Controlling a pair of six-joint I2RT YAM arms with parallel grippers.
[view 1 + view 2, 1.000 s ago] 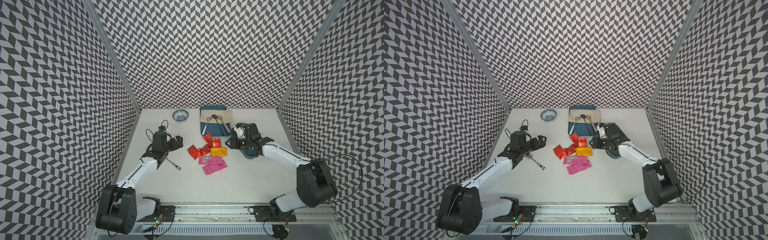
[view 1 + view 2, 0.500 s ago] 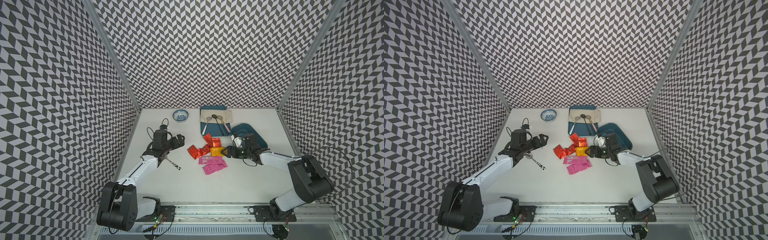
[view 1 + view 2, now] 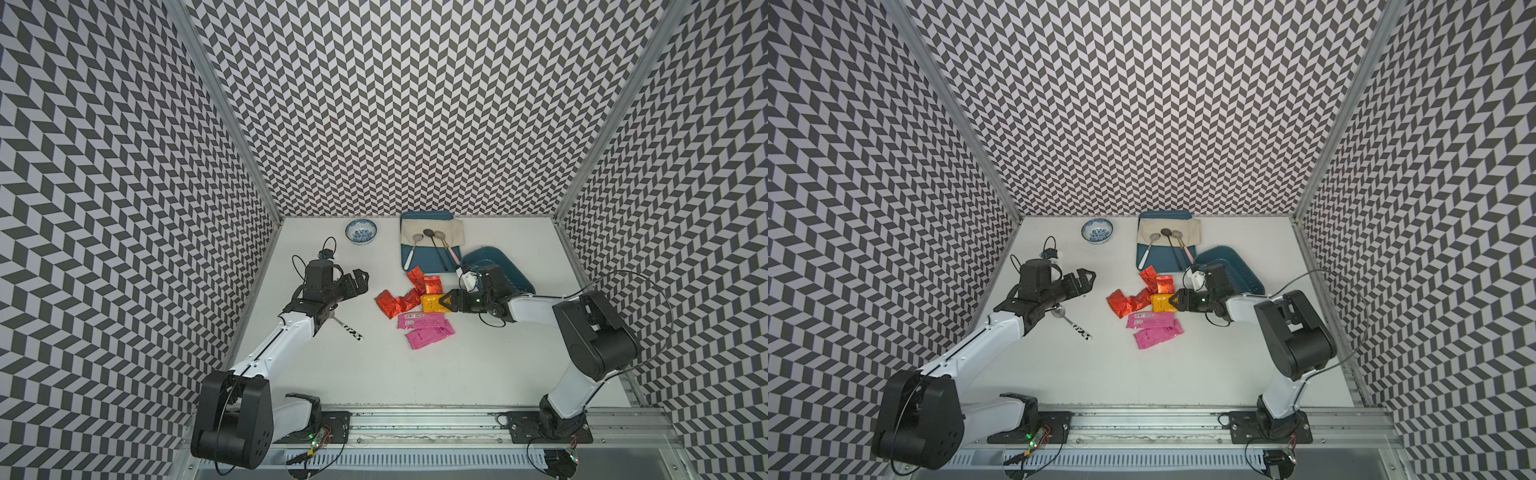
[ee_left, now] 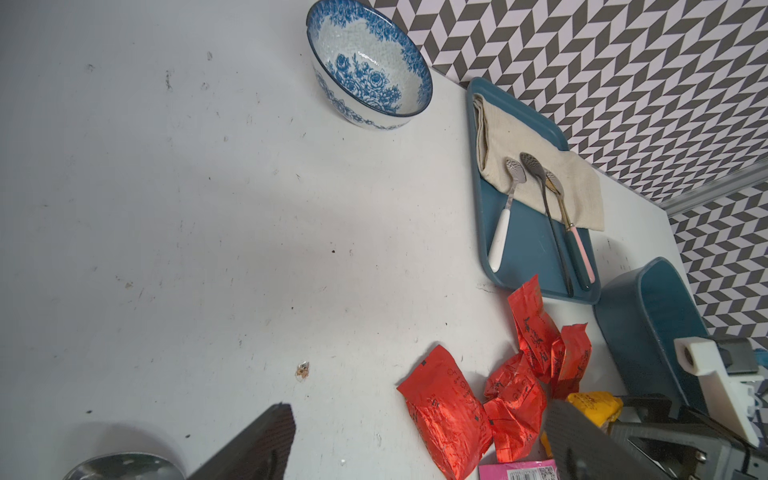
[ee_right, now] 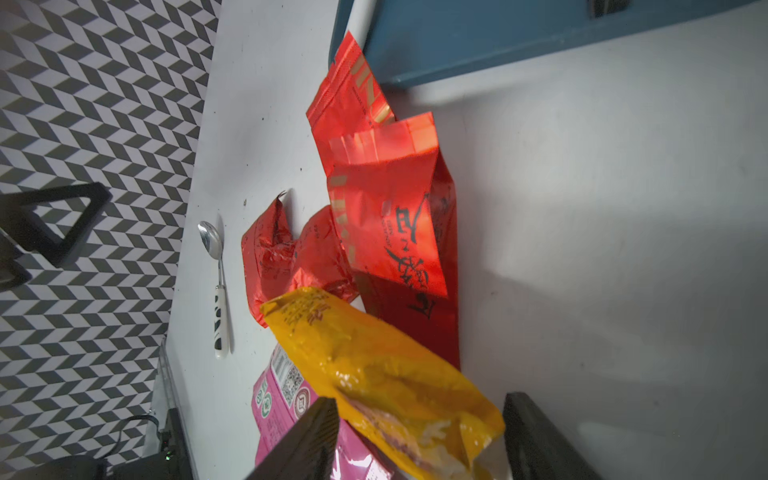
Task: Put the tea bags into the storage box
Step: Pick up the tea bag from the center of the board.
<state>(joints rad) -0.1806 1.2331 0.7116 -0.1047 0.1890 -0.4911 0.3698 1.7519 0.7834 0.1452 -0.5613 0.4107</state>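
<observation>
The right pincer (image 5: 419, 399) straddles the yellow bag (image 5: 374, 365) among tea bags (image 3: 399, 301) heaped at the centre of the tabletop (image 3: 374, 374); whether it grips is unclear. The box (image 3: 505, 266) sits toward the right edge, and the left pincer (image 3: 360, 281) gapes empty.

Surface materials of the tabletop items
Centre of both top views: red tea bags (image 5: 386, 216) of crinkled, mirror-glossy foil; yellow-orange sachet (image 5: 374, 374) of shiny wrinkled film; pink sachets (image 3: 422, 322) of smoother glossy film with printed labels. Right of centre: storage box (image 4: 648, 324), smooth teal plastic, satin sheen. Upper centre: tray (image 4: 523, 249) of like plastic; cloth (image 4: 498, 137), beige, matt, woven; tray spoons (image 4: 498, 245), textured metal heads, glossy white and pink handles; bowl (image 4: 370, 70), glazed glossy ceramic. Left of centre: loose spoon (image 5: 221, 322), polished metal head, glossy patterned handle. Table (image 4: 166, 208): white, matt, scuffed
</observation>
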